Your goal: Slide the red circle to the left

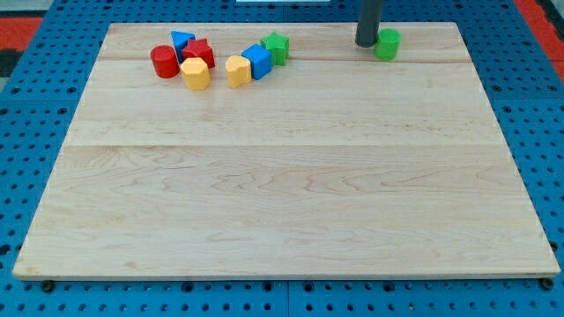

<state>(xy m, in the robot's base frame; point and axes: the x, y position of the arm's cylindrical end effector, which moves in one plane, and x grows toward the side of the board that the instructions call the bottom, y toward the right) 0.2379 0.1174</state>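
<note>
On the bench (pixel 282 202), the red circle (pixel 164 62) sat at the view's top left, touching a cluster: a blue block (pixel 182 40), red star (pixel 200 52) and yellow block (pixel 196 74). Further right lay another yellow block (pixel 238 70), a blue cube (pixel 258 62) and a green star (pixel 276 46). My tip (pixel 367 45), the tool, a bare rod gripping nothing, stood far right, just beside a green cylinder (pixel 387 43). The slide seemed not yet begun. No writing was readable.

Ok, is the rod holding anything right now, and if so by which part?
Nothing is held. My tip has no grip; it stands just left of the green cylinder, far right of the red circle.
</note>
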